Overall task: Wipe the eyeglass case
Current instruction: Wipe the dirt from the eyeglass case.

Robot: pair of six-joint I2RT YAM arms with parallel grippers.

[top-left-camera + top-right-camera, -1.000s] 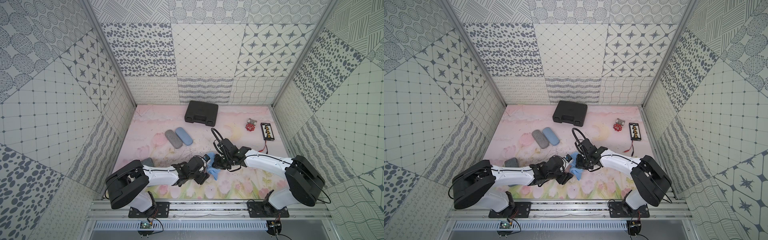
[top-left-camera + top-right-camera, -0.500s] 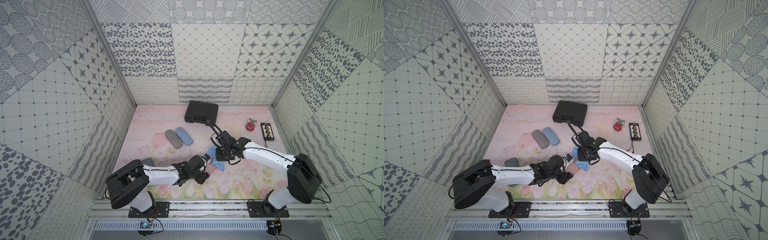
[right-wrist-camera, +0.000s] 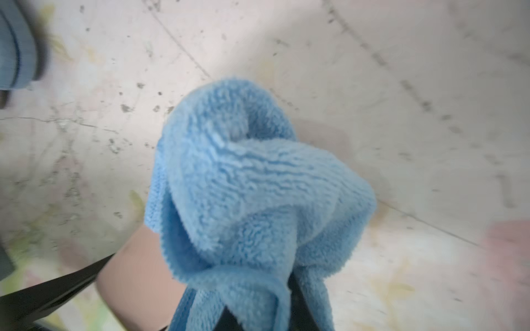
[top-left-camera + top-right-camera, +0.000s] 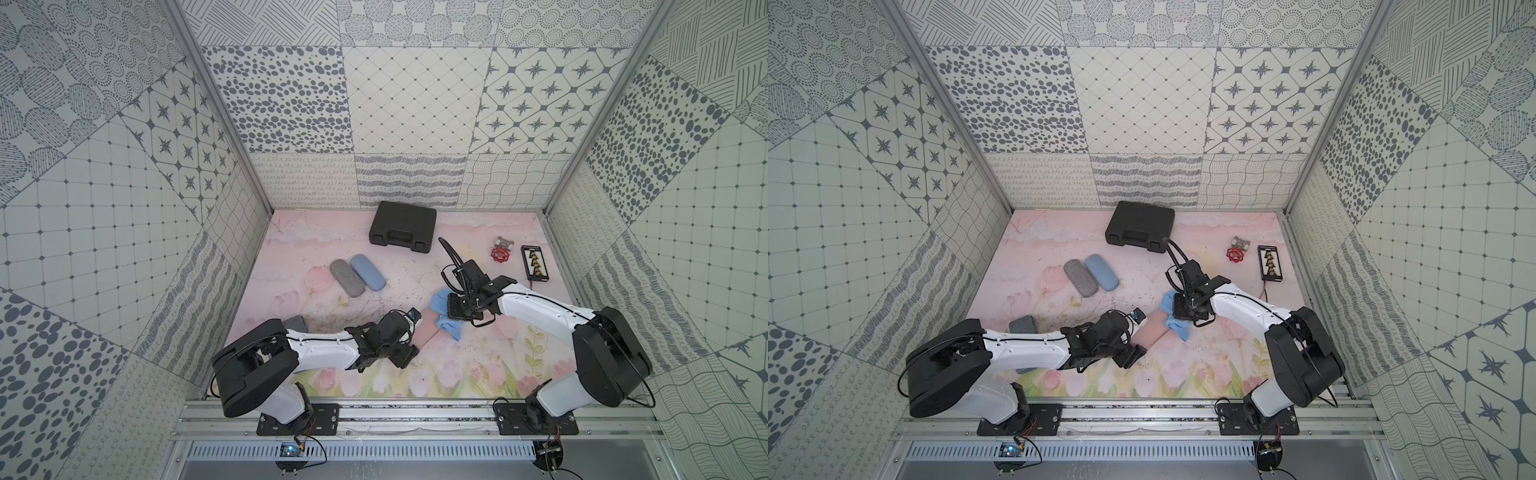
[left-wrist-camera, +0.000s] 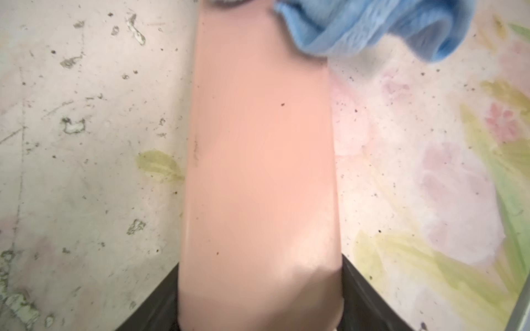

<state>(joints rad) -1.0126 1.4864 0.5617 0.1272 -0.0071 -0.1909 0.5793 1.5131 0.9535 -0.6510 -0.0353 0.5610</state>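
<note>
Left wrist view, up close: the left gripper (image 4: 410, 341) clamps the near end of the pink eyeglass case (image 5: 258, 157), front-centre on the floral mat (image 5: 401, 172), and the blue microfibre cloth (image 5: 372, 25) overlaps its far corner. Right wrist view adds the right gripper (image 4: 456, 309), pinched tight on that bunched cloth. The top views catch the grey eyeglass case (image 4: 347, 278) and blue eyeglass case (image 4: 368, 272), touching and both shut, and the closed black tool case (image 4: 402, 226) at the back.

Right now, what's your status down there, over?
Left gripper clamped on pink eyeglass case. Right gripper shut on blue cloth, cloth over case's far end. Nothing blocking the wipe.
</note>
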